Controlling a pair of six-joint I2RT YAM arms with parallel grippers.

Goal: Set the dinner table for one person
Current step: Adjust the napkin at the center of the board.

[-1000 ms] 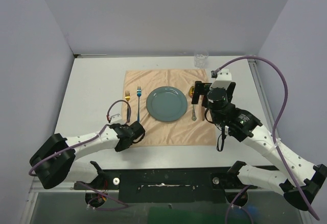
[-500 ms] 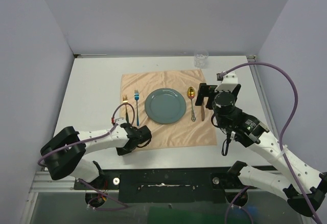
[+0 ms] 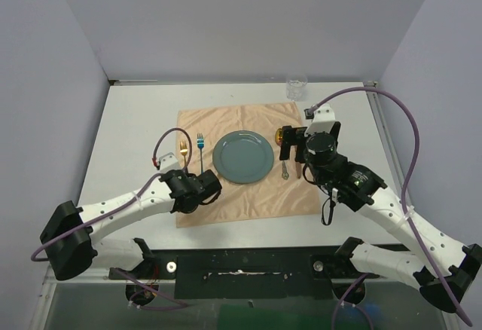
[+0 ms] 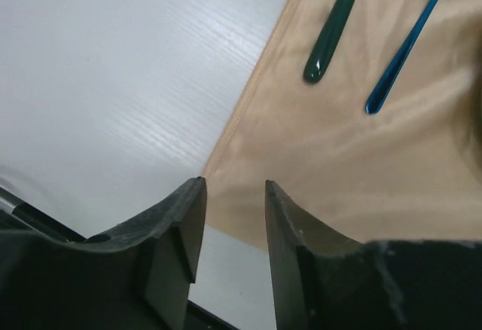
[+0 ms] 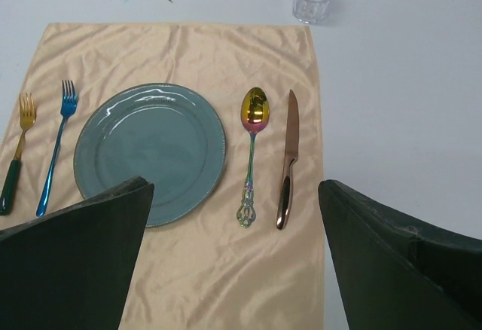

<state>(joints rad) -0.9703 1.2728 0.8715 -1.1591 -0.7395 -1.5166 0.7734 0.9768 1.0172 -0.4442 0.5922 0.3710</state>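
The dinner table (image 3: 135, 126) carries a peach cloth (image 3: 248, 194) with a teal plate (image 3: 242, 157) in the middle. Left of the plate lie a gold fork with a green handle (image 3: 184, 149) and a blue fork (image 3: 201, 148). To the plate's right a rainbow spoon (image 5: 252, 149) and a copper knife (image 5: 288, 157) lie side by side. My left gripper (image 3: 197, 193) hovers over the cloth's near-left corner (image 4: 215, 183), jaws apart, holding nothing. Above the spoon and knife my right gripper (image 3: 294, 140) stands wide open and empty.
A clear glass (image 3: 296, 87) stands on the bare table beyond the cloth's far right corner. Aluminium rails run along the table's edges. Purple cables loop off both arms.
My left gripper has opened and let go of the cloth's near-left corner. The cloth and everything on it have shifted slightly to the left. The right arm swayed a little and stayed open.
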